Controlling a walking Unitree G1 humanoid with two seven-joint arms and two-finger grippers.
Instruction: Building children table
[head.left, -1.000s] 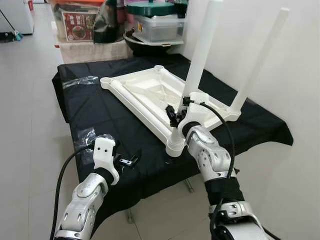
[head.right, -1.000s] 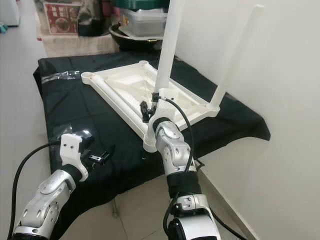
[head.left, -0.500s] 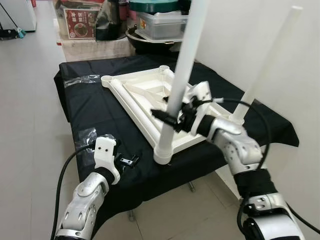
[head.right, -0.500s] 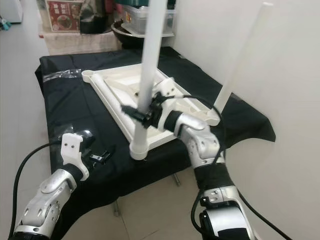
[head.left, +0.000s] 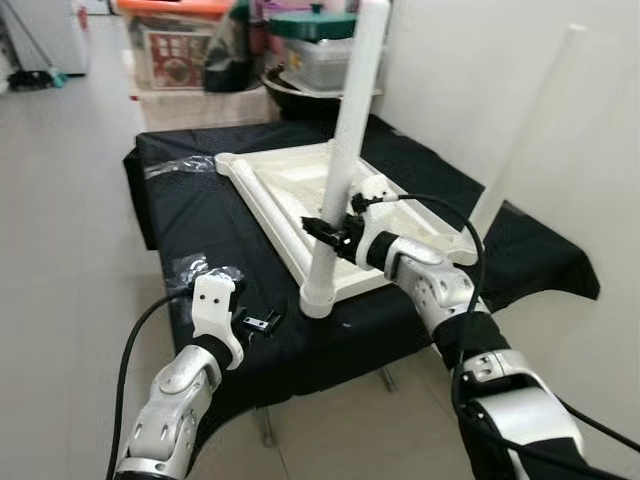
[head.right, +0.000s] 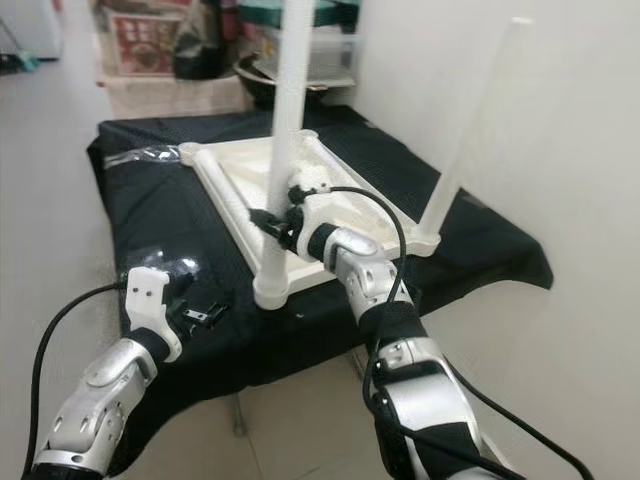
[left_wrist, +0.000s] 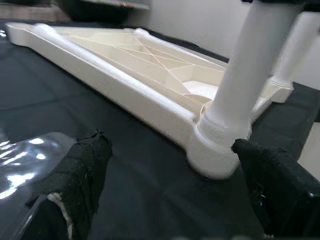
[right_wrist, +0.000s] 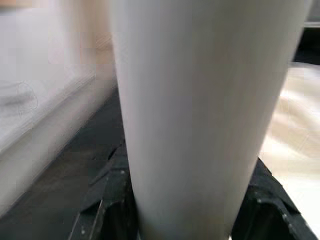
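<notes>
table leg (head.left: 345, 150) upright in tabletop (head.left: 290, 185) near-edge corner socket, right end effector (head.left: 335, 233) clamped round it; left end effector (head.left: 262, 322) spread.

Cream-white tabletop (head.left: 300, 185) with upright white legs (head.left: 345, 150) lies on a plain black cloth (head.left: 200, 230). At twelve o'clock, a green lid (head.left: 312, 22) and a red-printed box (head.left: 172, 45). Floor (head.left: 70, 250) pale grey.

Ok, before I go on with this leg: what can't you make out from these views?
- Near table leg: its top is cut off by the right eye view's upper edge.
- Its corner socket: the leg hides how deep it is seated.
- Right gripper: in the right wrist view the leg covers the jaws' contact.
- Boxes behind the table: blurred, labels unreadable.
</notes>
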